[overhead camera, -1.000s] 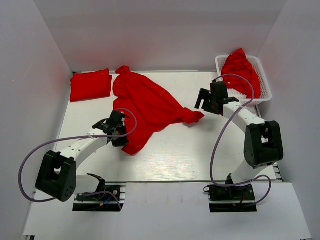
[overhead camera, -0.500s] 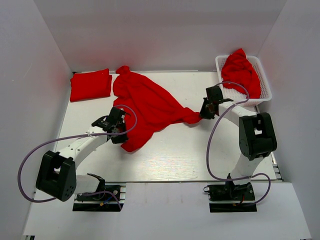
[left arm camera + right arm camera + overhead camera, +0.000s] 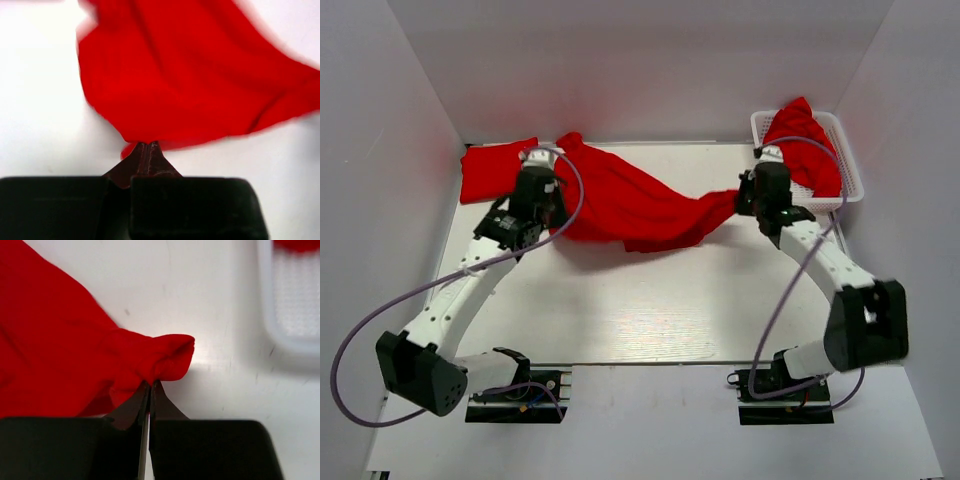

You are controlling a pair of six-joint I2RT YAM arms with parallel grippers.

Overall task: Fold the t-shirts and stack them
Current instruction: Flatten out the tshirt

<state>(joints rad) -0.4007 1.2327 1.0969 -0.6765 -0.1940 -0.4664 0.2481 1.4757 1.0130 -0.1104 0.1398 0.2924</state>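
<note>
A bright red t-shirt (image 3: 640, 205) hangs stretched between my two grippers over the back half of the table. My left gripper (image 3: 546, 205) is shut on its left end, where the cloth (image 3: 200, 75) fans out from the pinched tips (image 3: 146, 145). My right gripper (image 3: 748, 197) is shut on the right end, a bunched fold (image 3: 167, 357) caught at the tips (image 3: 150, 384). A folded red t-shirt (image 3: 492, 170) lies at the back left, partly behind the left arm. Another red t-shirt (image 3: 802, 140) is heaped in the basket.
The white lattice basket (image 3: 848, 175) stands at the back right, close behind my right wrist; its rim (image 3: 280, 335) shows in the right wrist view. White walls enclose the table on three sides. The arm bases sit at the near edge.
The right gripper moved in and shut on the shirt's right tip. Both arms then lifted, the left swinging back-left, and the shirt rose from a crumpled heap into a stretched band.
</note>
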